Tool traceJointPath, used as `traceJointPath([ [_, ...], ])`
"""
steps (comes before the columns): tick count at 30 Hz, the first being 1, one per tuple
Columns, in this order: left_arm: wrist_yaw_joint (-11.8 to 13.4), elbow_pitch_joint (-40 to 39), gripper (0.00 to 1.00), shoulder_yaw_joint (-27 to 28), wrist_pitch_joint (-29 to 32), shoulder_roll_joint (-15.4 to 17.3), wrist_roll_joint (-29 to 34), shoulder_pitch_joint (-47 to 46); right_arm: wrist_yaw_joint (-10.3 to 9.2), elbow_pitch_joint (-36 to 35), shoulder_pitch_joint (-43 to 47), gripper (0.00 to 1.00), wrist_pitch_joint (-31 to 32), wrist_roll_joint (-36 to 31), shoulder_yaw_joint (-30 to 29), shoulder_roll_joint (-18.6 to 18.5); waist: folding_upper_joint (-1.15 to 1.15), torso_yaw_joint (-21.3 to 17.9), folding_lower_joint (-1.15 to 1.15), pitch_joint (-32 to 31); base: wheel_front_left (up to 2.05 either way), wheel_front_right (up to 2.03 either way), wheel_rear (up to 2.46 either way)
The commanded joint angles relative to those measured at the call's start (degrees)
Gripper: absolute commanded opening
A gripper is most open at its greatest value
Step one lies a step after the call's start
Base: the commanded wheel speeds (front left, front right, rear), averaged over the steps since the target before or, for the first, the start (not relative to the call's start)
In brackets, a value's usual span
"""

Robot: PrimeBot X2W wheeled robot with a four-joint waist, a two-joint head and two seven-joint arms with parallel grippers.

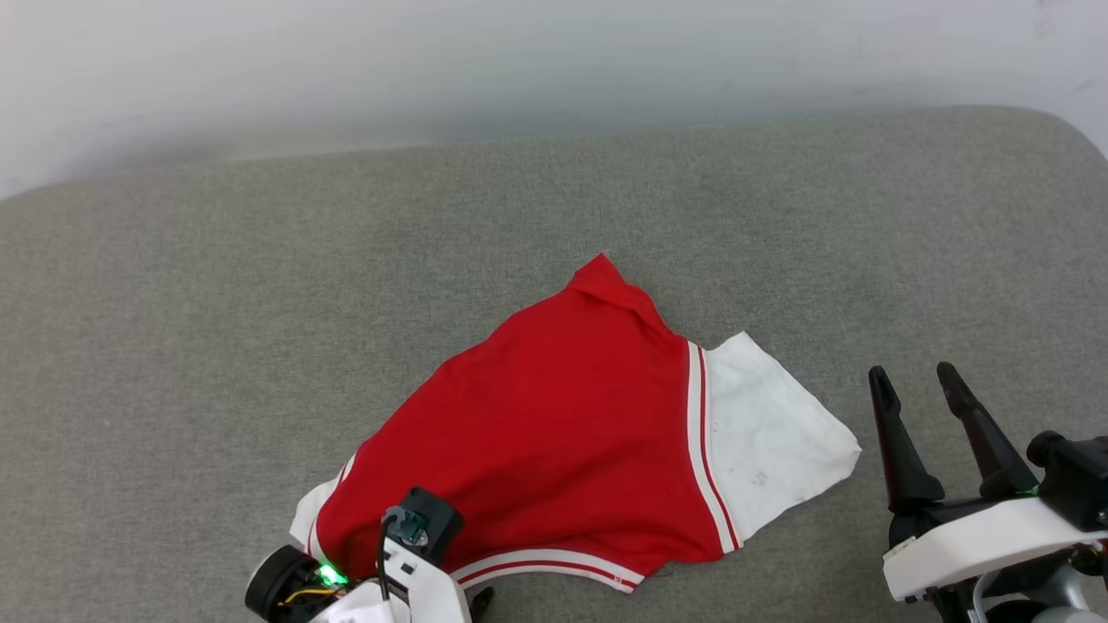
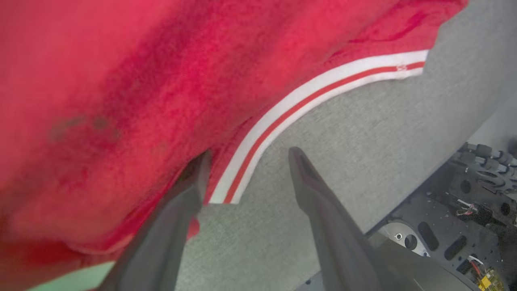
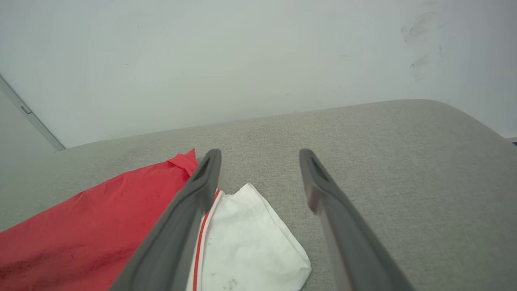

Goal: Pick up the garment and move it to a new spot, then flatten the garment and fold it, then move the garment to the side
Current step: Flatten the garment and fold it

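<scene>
The garment (image 1: 554,424) lies spread on the grey cushioned surface (image 1: 216,346) with its plain red side up. One white sleeve (image 1: 770,441) points right, and the striped hem (image 1: 554,562) runs along the near edge. My left gripper (image 2: 249,155) is open at the near left corner, with the striped hem (image 2: 282,117) lying between its fingers; its left finger (image 2: 190,194) touches the red cloth. The left wrist (image 1: 415,545) sits over that corner. My right gripper (image 1: 916,381) stands open just right of the sleeve, touching nothing. In the right wrist view the right gripper (image 3: 259,155) hovers beside the white sleeve (image 3: 250,238).
A white wall (image 1: 554,69) runs behind the surface. The surface's rounded far right corner (image 1: 1039,130) is in view. Bare grey fabric stretches to the left and behind the garment. My own dark base (image 2: 452,226) sits beyond the surface's near edge.
</scene>
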Motion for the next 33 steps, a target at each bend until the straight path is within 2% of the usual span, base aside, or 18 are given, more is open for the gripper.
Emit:
traceJointPath([
  [1, -0.09, 1.08, 1.00, 0.00, 0.90, 0.27, -0.12, -1.00, -0.02, 0.19, -0.88, 1.00, -0.43, 0.03, -0.04, 0.08, 0.00, -0.23, 0.00, 0.82, 0.00, 0.00, 0.00],
  [5, -0.46, 4.88, 1.00, -0.98, 5.04, 0.68, -0.86, -1.48, -0.02, 0.76, -1.66, 1.00, -0.80, 0.16, 0.16, 0.08, 0.00, -0.43, 0.00, 1.82, 0.00, 0.00, 0.00],
  [6, -0.61, 5.51, 0.95, -1.28, 5.65, 0.62, -1.07, -1.52, -0.02, 0.88, -1.80, 1.00, -0.83, 0.17, 0.26, 0.08, 0.00, -0.52, 0.00, 2.05, 0.00, 0.00, 0.00],
  [7, -1.02, 6.13, 0.49, -1.58, 6.02, 0.34, -1.33, -1.59, -0.02, 1.05, -1.92, 1.00, -0.94, 0.15, 0.33, 0.08, 0.00, -0.56, 0.00, 2.17, 0.00, 0.00, 0.00],
  [8, -1.48, 6.60, 0.17, -2.05, 6.41, 0.16, -1.60, -1.80, -0.02, 1.20, -2.00, 1.00, -1.04, 0.29, 0.36, 0.08, 0.00, -0.58, 0.00, 2.29, 0.00, 0.00, 0.00],
  [9, -2.12, 6.99, 0.00, -2.40, 6.59, -0.12, -1.93, -1.98, -0.02, 1.34, -2.13, 1.00, -1.07, 0.42, 0.39, 0.08, 0.00, -0.60, 0.00, 2.39, 0.00, 0.00, 0.00],
  [17, -4.18, 5.36, 0.00, -3.89, 0.45, -1.60, 1.60, -6.48, -0.02, 2.27, -2.43, 1.00, -1.12, 0.61, -0.37, 0.08, 0.00, 0.14, 0.00, 1.58, 0.00, 0.00, 0.00],
  [21, -4.21, 3.22, 0.00, -4.92, -3.81, -2.72, 4.79, -9.05, -0.02, 2.26, -2.00, 1.00, -0.69, 0.64, -0.75, 0.08, 0.00, 0.89, 0.00, 0.68, 0.00, 0.00, 0.00],
  [26, -4.15, 2.54, 0.00, -7.37, -8.04, -6.85, 6.59, -10.50, -0.02, 1.93, -1.43, 1.00, -0.13, -0.42, -1.13, 0.07, 0.00, 1.79, 0.00, -0.33, 0.00, 0.00, 0.00],
  [33, -7.19, 6.91, 0.00, -14.20, -9.44, -12.05, 4.25, -9.77, -0.02, 1.27, -1.80, 1.00, 0.79, -0.37, -1.27, 0.07, 0.00, 2.14, 0.00, -0.48, 0.00, 0.00, 0.00],
])
